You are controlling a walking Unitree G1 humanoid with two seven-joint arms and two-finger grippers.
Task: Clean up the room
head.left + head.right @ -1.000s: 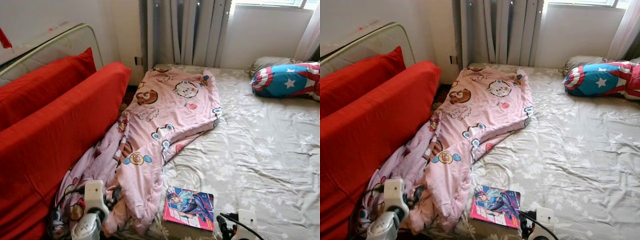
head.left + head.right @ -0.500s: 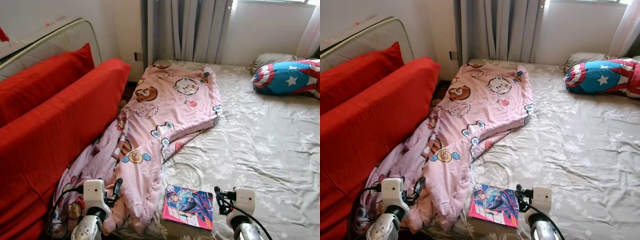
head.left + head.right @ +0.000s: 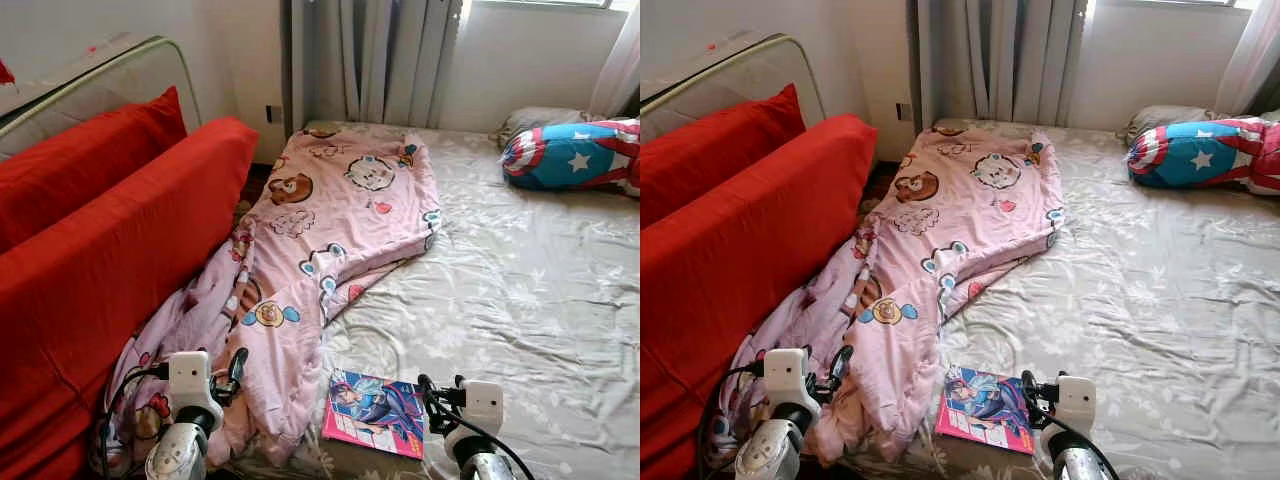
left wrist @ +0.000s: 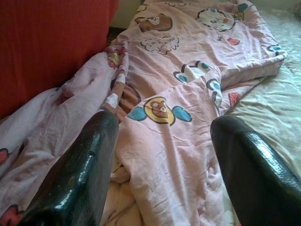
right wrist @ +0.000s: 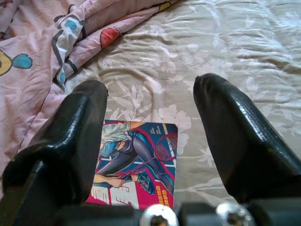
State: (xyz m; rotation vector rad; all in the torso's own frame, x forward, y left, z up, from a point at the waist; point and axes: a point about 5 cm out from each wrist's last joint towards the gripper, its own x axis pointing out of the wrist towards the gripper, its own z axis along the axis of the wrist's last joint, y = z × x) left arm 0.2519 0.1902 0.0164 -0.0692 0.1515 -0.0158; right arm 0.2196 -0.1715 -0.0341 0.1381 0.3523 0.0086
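A pink cartoon-print blanket lies crumpled along the left side of the bed, its lower end bunched at the near corner. A colourful comic book lies flat on the floral sheet beside that bunched end. My left gripper hovers open over the blanket's bunched end; in the left wrist view the left gripper has pink fabric between and beyond its fingers. My right gripper is open just right of the book; in the right wrist view the book lies below the right gripper.
Red cushions lean along the bed's left side against a padded rail. A star-patterned blue and red pillow and a grey pillow lie at the far right. Grey curtains hang behind the bed.
My right arm has risen into view and shifted left, closer to the book. The left gripper has lifted slightly over the blanket. The view itself has tilted a little.
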